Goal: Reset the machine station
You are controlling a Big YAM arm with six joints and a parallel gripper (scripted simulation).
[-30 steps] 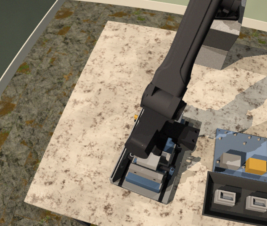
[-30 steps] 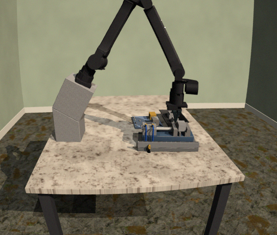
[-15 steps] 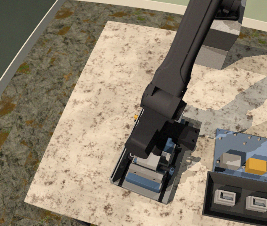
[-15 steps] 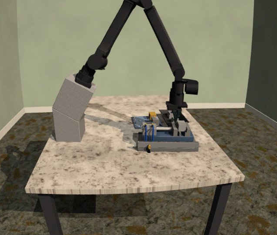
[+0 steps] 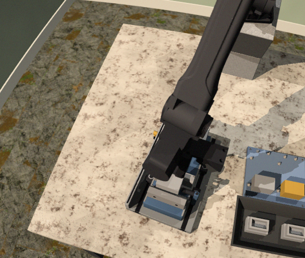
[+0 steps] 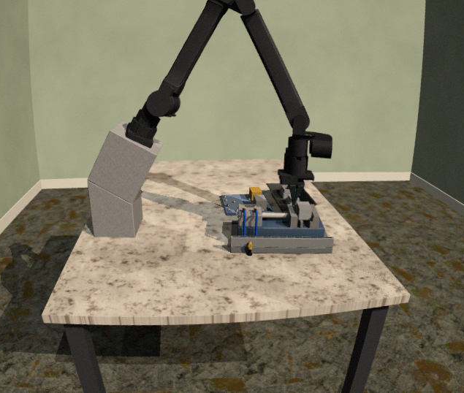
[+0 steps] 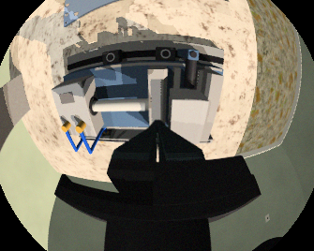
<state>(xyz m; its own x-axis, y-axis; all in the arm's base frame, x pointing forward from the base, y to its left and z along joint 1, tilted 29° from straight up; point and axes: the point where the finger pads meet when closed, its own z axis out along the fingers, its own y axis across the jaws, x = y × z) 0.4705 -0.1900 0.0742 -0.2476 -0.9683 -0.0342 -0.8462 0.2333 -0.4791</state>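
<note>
Speckled beige stone makes up the counter, and from above I see the vise near its front edge with my arm's forearm covering most of it. Only the fixed jaw end shows clear of the arm, with a pale gray aluminum blank peeking out just behind it.

From the wrist camera I get what the top view hides. The hand is pinched fully closed with nothing between its fingertips, which hang over the vise opening. Under them, the blank lies against the fixed jaw on the right. The moving jaw with its blue hoses is off to the left. A pale rod runs from that jaw toward a gray upright piece in the middle. I cannot tell from here whether the blank's short end touches the work stop.

The side view gives me height: the hand points straight down, its tip just above the vise's far side. I cannot tell whether it touches anything there.

To the right in the top view, well apart from the vise, the blue infeed plate carries a second gray blank and a yellow brass blank side by side among the pins. Just in front of it, the black outfeed tray holds two finished parts, both flat with pockets up. The wrist view shows only slivers of these at its top edge.
</note>
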